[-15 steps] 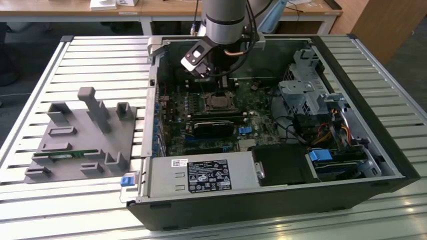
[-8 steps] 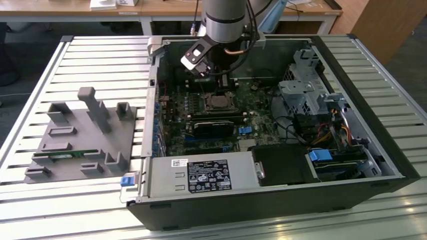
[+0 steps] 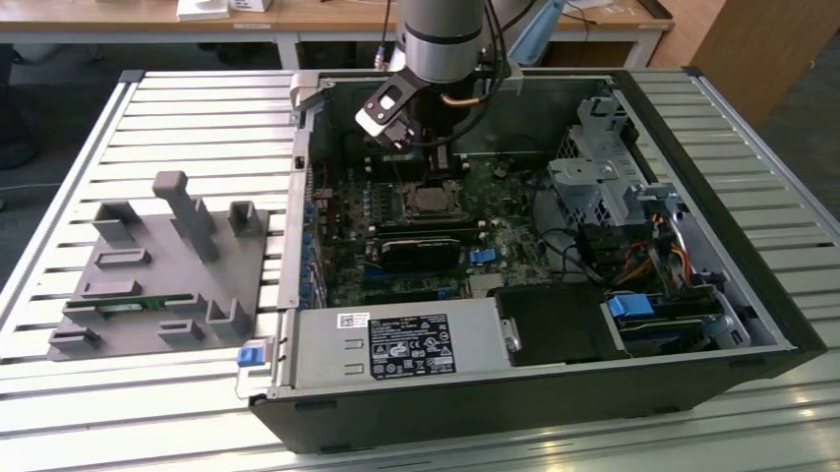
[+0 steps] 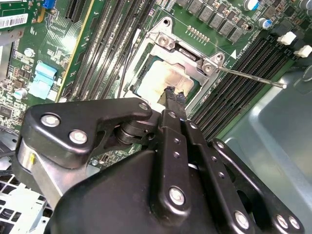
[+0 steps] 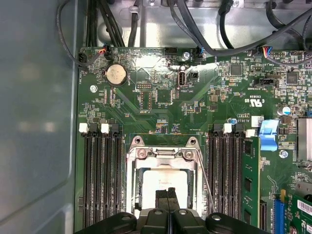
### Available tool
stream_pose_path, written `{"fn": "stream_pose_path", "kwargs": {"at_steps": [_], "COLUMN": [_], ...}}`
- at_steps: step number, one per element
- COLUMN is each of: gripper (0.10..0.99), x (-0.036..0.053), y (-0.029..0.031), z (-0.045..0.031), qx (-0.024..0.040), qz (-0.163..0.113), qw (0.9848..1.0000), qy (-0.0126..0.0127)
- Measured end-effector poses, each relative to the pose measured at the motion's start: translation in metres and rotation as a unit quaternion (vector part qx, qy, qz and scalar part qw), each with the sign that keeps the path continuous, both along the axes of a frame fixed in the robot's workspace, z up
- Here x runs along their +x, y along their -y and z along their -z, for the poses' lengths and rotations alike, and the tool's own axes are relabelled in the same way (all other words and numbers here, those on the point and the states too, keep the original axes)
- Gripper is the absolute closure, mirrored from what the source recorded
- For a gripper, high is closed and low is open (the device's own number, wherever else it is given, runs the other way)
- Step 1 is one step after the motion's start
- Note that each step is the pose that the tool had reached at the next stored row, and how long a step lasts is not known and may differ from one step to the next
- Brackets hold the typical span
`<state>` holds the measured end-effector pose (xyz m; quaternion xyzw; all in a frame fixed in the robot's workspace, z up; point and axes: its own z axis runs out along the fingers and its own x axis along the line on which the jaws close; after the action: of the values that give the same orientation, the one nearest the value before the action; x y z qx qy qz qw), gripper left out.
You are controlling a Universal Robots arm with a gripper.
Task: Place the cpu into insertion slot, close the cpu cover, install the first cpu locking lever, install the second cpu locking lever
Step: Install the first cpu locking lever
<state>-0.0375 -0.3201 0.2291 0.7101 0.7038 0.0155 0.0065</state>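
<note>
One cpu (image 5: 155,179), pale beige square top, framed by silvery cpu cover (image 5: 163,154), gripper (image 5: 168,193) jaws pressed together over it

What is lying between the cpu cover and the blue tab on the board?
In the first wrist view, black memory slots and a thin metal lever lie between the cpu cover and the blue tab.

Arm (image 3: 440,34): grey-and-silver cylinder, black cables (image 3: 497,25) trailing alongside | Wrist block (image 3: 384,110): white and black, boxy | Gripper (image 4: 175,97): matte black linkage bars over a rounded black housing, silver screws (image 4: 176,195) at every pivot, slim black fingers (image 5: 161,200)
</note>
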Motion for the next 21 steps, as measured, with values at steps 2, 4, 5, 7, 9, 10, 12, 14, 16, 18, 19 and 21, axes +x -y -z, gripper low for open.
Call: {"fn": "stream_pose_path", "kwargs": {"at_steps": [2, 4, 5, 7, 9, 10, 12, 14, 16, 18, 19, 21], "gripper": [0.980, 0.980, 0.980, 0.980, 0.980, 0.980, 0.980, 0.980, 0.980, 0.980, 0.980, 0.980], "x": [0.0000, 0.0000, 0.0000, 0.0000, 0.0000, 0.0000, 0.0000, 0.0000, 0.0000, 0.0000, 0.0000, 0.0000], "y": [0.0000, 0.0000, 0.0000, 0.0000, 0.0000, 0.0000, 0.0000, 0.0000, 0.0000, 0.0000, 0.0000, 0.0000], "z": [-0.0004, -0.0007, -0.0009, -0.0013, -0.0017, -0.0019, -0.0023, -0.0027, -0.0030, -0.0034, -0.0036, -0.0039], "qx": [0.0000, 0.0000, 0.0000, 0.0000, 0.0000, 0.0000, 0.0000, 0.0000, 0.0001, 0.0001, 0.0000, 0.0000], "qz": [0.000, 0.000, 0.000, 0.000, 0.000, 0.000, 0.001, 0.001, 0.001, 0.001, 0.001, 0.001], "qw": [1.0000, 1.0000, 1.0000, 1.0000, 1.0000, 1.0000, 1.0000, 1.0000, 1.0000, 1.0000, 1.0000, 1.0000], "qy": [0.0000, 0.0000, 0.0000, 0.0000, 0.0000, 0.0000, 0.0000, 0.0000, 0.0001, 0.0000, 0.0000, 0.0000]}}
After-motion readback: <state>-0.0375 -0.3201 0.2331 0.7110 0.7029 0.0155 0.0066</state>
